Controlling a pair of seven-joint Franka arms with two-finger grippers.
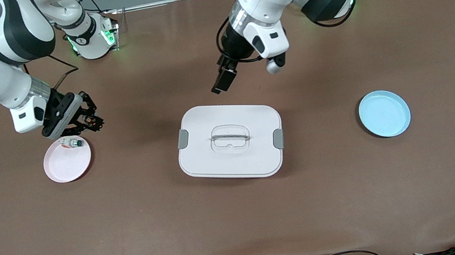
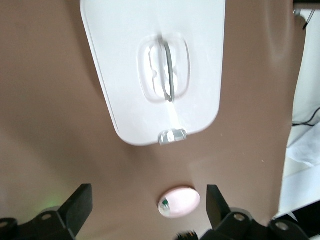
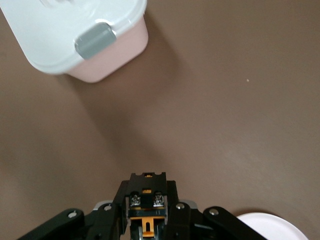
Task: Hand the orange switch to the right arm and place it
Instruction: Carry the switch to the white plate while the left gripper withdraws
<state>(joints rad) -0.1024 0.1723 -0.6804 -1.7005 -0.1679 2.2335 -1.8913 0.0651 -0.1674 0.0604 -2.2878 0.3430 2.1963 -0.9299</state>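
My right gripper (image 1: 91, 120) is shut on the orange switch (image 1: 89, 119), a small black block with an amber part. It hangs over the brown table at the rim of the pink plate (image 1: 68, 164). In the right wrist view the orange switch (image 3: 146, 200) sits clamped between the black fingers of the right gripper (image 3: 146, 192). My left gripper (image 1: 223, 79) hangs open and holds nothing, over the bare table next to the white lidded box (image 1: 209, 157). The left gripper (image 2: 147, 205) shows both fingers spread wide apart.
A small white-silver piece with a green cap (image 1: 73, 143) lies on the pink plate. The lidded box with grey clips stands mid-table. A light blue plate (image 1: 384, 113) sits toward the left arm's end. Cables run along the table's front edge.
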